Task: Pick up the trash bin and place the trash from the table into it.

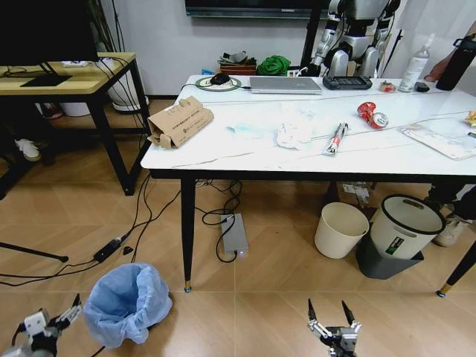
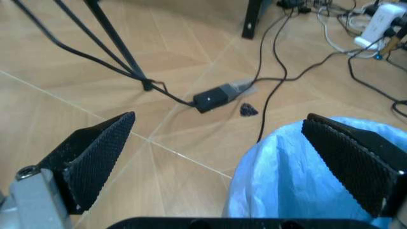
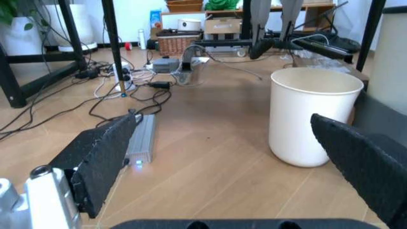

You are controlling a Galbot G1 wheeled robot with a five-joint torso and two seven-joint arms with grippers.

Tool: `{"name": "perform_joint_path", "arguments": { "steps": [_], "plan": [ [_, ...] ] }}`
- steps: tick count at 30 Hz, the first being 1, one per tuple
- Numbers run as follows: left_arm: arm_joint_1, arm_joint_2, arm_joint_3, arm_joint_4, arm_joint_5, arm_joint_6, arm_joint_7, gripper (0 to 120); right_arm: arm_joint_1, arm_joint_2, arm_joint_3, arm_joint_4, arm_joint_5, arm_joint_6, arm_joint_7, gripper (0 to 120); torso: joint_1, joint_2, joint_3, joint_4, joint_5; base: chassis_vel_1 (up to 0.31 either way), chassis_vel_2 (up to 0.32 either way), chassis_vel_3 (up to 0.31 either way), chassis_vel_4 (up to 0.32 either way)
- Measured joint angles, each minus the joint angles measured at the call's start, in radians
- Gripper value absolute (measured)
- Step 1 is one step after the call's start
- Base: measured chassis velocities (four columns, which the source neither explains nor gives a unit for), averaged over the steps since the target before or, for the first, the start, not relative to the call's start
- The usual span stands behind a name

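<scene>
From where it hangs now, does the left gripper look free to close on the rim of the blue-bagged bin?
Probably yes. The left gripper is open, low beside the trash bin, and in its wrist view one finger already overlaps the bag; nothing lies between them.

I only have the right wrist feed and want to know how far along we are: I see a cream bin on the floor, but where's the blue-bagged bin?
Observer: The trash bin stands on the floor near the table's front left leg, beside the left gripper.
Operator: Is the left gripper holding it?
Observer: No. Its fingers are open, one over bare floor, the other over the blue bag's rim.
Operator: Any trash in it?
Observer: None that I can see. The torn cardboard, crumpled tissue and red wrapper lie on the table.
Operator: And my gripper?
Observer: The right gripper hangs open, low in front of the table.
</scene>
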Motion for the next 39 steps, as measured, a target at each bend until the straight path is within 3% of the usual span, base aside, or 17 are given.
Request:
{"name": "perform_joint_path", "arguments": {
  "steps": [12, 22, 29, 39],
  "plan": [
    [-0.16, 0.006, 0.044, 0.219, 0.063, 0.064, 0.043, 100, -0.013, 0.003, 0.003, -0.006, -0.018, 0.0, 0.0, 100, 0.002, 0.004, 0.002, 0.0005, 0.0002, 0.0, 0.0, 0.0, 0.0],
    [-0.242, -0.017, 0.069, 0.301, 0.077, 0.081, 0.075, 98, -0.015, 0.003, 0.014, 0.014, -0.023, -0.015, 0.001, 100, 0.002, 0.006, 0.003, 0.0004, 0.0006, 0.0, 0.0, 0.0, 0.0],
    [-0.246, -0.017, 0.07, 0.332, 0.114, 0.098, 0.105, 84, -0.014, 0.002, 0.018, 0.036, -0.027, -0.029, 0.003, 100, 0.003, 0.007, 0.004, 0.0005, 0.0004, 0.0, 0.0, 0.0, 0.0],
    [-0.24, -0.01, 0.06, 0.338, 0.105, 0.101, 0.115, 46, -0.009, 0.001, 0.01, 0.041, -0.037, -0.04, 0.004, 100, 0.003, 0.007, 0.004, 0.0005, 0.0005, 0.0, 0.0, 0.0, 0.0]
  ]
}}
